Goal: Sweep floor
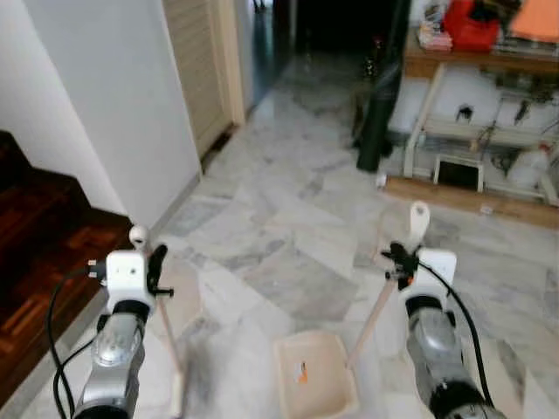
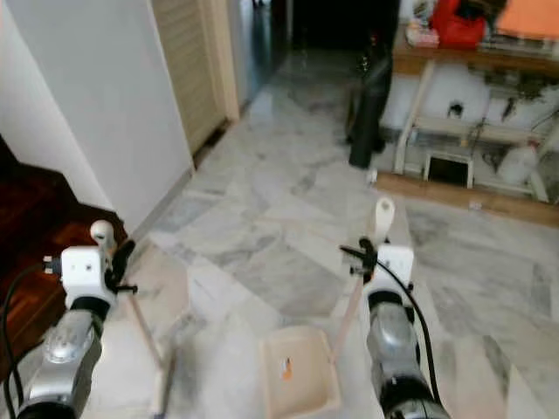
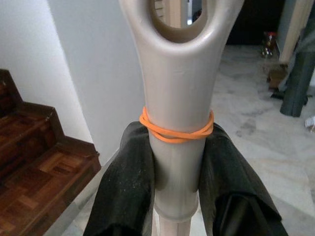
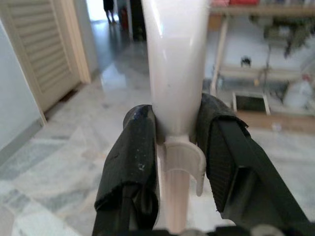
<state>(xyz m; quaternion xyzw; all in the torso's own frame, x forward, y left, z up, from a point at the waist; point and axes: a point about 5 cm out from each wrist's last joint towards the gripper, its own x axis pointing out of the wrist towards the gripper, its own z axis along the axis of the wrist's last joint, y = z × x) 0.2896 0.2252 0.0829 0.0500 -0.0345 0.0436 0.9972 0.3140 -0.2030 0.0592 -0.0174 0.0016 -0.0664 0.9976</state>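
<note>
Here dustpan (image 1: 316, 375) sits right of broom (image 1: 166, 336)

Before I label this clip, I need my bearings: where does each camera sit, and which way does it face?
Left eye view: on the head, looking forward and down at the marble floor; both silver arms show, the left gripper on the broom handle, the right gripper on the dustpan handle.
Right eye view: same head, same scene, with the dustpan between the arms.
Left wrist view: along the black fingers clamping the broom handle; stairs beyond.
Right wrist view: along its fingers, toward the shelf.
Shared: both eye views also show that shelf.
</note>
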